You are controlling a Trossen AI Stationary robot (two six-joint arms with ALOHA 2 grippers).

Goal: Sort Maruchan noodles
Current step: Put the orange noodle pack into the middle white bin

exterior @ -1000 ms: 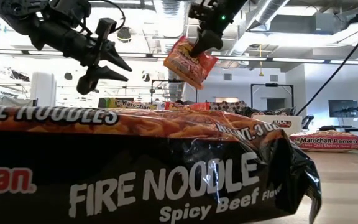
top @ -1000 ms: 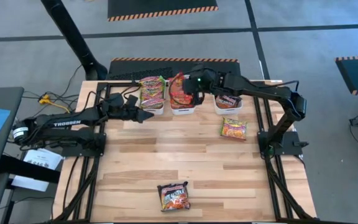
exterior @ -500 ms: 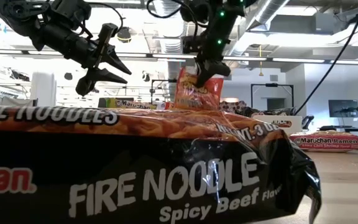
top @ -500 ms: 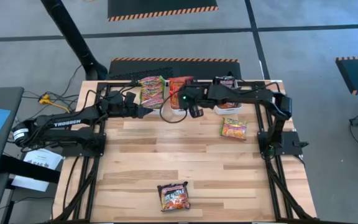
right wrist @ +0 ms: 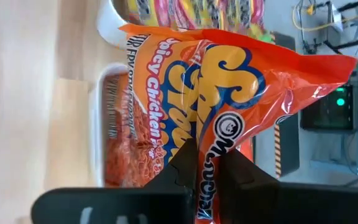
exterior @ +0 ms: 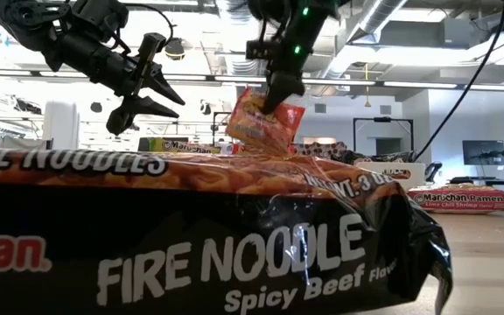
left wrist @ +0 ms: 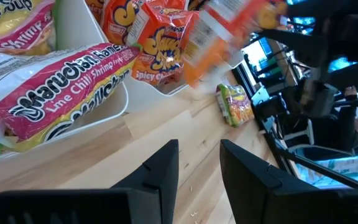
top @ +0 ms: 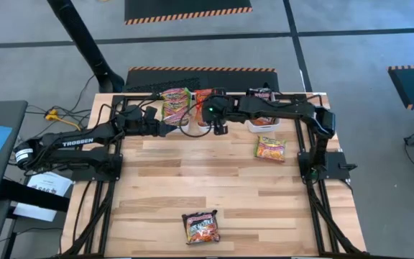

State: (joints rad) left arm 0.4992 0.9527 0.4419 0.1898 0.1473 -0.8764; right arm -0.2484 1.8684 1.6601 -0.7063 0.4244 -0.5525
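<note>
My right gripper (exterior: 274,98) is shut on a red-orange Maruchan packet (exterior: 264,124) over the middle white bin (top: 208,126) at the table's far edge. That bin holds red-orange packets (right wrist: 129,143). The left bin (top: 177,108) holds green-yellow packets and the right bin (top: 263,119) black-purple ones. My left gripper (top: 174,129) hovers open beside the left bin's near side, touching nothing. A loose green-yellow packet (top: 270,149) lies flat at the table's right. A black-purple packet (top: 201,226) lies flat near the table's near edge. My right gripper pinches the red-orange packet between its two fingers at the packet's upper edge (right wrist: 211,144), coming from above and pointing down. The packet hangs tilted below the fingers. Its lower edge is hidden behind the black packet in the low view.
Black frame rails (top: 309,151) run along the table's left and right sides. Bare wood (top: 192,173) spans the table's middle. The black-purple packet (exterior: 234,254) fills the low view's foreground. Cables (top: 192,122) loop between the two grippers by the bins.
My right gripper has carried the red-orange packet down and slightly toward the table's near side, staying over the middle bin. The packet has dropped lower and now hangs less tilted. The gripper has stayed shut on it.
</note>
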